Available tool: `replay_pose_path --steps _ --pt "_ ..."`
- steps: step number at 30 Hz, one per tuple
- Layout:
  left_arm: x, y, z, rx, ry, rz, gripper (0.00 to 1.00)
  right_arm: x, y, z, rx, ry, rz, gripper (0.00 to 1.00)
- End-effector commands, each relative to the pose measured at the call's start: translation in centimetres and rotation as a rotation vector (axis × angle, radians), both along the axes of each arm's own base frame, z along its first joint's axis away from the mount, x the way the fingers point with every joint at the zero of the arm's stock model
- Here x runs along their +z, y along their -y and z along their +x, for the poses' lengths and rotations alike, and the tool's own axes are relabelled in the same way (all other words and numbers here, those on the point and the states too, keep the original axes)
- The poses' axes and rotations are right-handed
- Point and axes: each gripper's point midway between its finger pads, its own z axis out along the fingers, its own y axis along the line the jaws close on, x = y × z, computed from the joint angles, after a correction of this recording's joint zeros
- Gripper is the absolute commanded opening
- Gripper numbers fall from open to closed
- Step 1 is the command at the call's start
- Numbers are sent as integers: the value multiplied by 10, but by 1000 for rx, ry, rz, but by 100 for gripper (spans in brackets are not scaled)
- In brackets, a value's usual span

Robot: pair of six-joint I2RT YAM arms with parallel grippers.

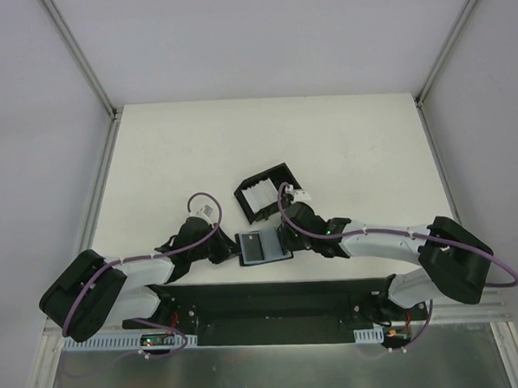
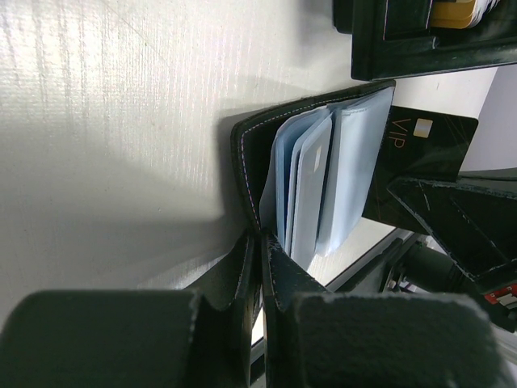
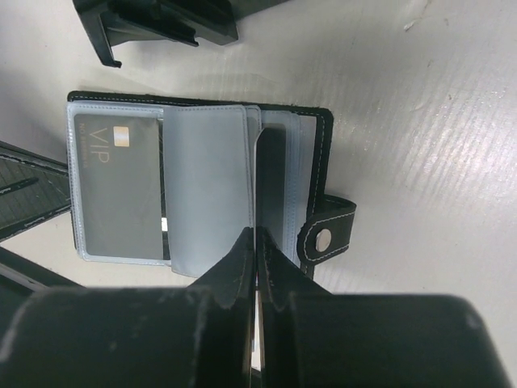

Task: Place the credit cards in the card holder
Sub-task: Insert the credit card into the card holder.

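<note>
We found left claw (image 2: 260, 242) pinched shut at wallet (image 2: 245, 153) edge on worktop (image 2: 105, 121); right claw (image 3: 255, 236) shut on black card.

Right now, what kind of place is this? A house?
Probably a robot lab bench, not a house: bare white table, plain grey panels, left arm and right arm bolted at its edge.

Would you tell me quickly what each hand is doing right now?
Left hand: closed, pinching the wallet's edge.
Right hand: closed on a black card at the wallet.
</note>
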Motion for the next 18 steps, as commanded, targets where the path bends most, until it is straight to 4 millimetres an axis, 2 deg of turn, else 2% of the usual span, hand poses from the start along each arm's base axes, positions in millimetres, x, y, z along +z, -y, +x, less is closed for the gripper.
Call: replay_pose_path --steps 1,7,18 --pt "-57 -47 -49 -13 -191 241 0 2 -4 -8 7 -2 -19 1" --pt "-56 -46 -49 -16 -190 238 0 10 19 1 -81 53 -90 0" --pt "-56 -45 -48 -19 -187 239 0 12 11 2 -69 67 -80 0"
